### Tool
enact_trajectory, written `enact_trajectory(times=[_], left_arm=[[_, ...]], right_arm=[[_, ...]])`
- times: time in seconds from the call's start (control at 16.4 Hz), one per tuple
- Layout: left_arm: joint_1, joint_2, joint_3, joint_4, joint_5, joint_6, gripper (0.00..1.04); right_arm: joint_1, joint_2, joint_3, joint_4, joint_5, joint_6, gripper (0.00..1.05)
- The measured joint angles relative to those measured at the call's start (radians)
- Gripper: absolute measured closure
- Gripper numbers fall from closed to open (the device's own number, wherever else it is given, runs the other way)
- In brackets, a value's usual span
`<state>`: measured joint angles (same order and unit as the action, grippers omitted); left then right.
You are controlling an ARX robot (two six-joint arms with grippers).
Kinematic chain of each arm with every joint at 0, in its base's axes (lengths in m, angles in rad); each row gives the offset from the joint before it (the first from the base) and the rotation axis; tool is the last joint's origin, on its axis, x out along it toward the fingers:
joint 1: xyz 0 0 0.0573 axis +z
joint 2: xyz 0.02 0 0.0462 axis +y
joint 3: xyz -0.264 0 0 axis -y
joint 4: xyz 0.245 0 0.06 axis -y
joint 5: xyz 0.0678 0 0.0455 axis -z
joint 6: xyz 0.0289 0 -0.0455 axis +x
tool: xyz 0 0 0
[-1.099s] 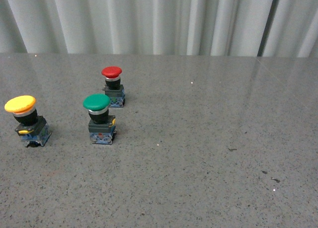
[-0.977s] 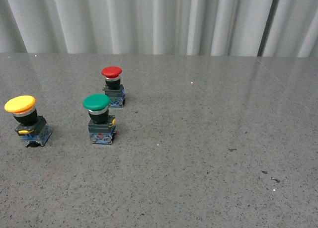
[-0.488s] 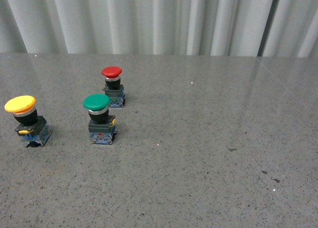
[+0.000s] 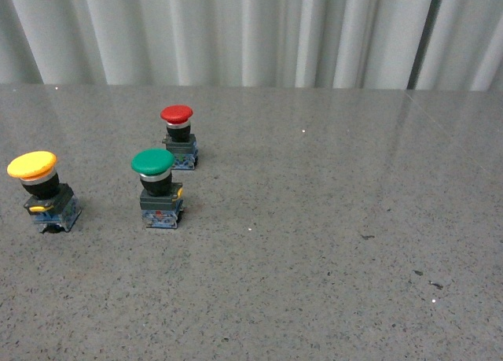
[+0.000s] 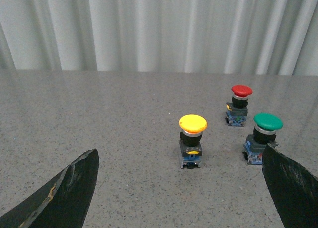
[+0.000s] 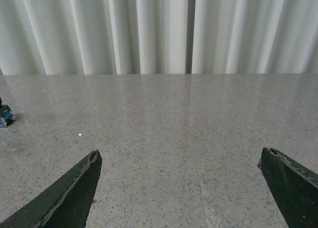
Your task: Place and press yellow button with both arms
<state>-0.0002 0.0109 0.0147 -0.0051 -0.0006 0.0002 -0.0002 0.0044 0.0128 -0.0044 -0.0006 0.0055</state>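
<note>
The yellow button [image 4: 43,189] stands upright near the table's left edge in the front view, with a yellow cap, black body and blue base. The left wrist view shows the yellow button [image 5: 192,141] ahead of my left gripper [image 5: 181,158], which is open and well short of it. My right gripper [image 6: 180,158] is open over bare table, with nothing between its fingers. Neither arm appears in the front view.
A green-capped button [image 4: 159,189] stands right of the yellow one, and a red-capped button [image 4: 179,137] sits behind it. A pleated grey curtain [image 4: 251,31] closes the far side of the speckled grey table [image 4: 330,243]. A blue button base [image 6: 5,114] peeks in at the right wrist view's edge.
</note>
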Motion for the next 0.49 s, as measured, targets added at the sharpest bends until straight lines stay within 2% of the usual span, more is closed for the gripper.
enact_trajectory(times=[0.43, 0.49], left_arm=[[0.000, 0.000, 0.000, 0.000, 0.000, 0.000, 0.07], [-0.044, 0.053, 0.034, -0.096, -0.105, 0.003, 0.07]], right_arm=[[0.000, 0.000, 0.000, 0.000, 0.000, 0.000, 0.06], [0.000, 0.000, 0.000, 0.000, 0.000, 0.000, 0.06]])
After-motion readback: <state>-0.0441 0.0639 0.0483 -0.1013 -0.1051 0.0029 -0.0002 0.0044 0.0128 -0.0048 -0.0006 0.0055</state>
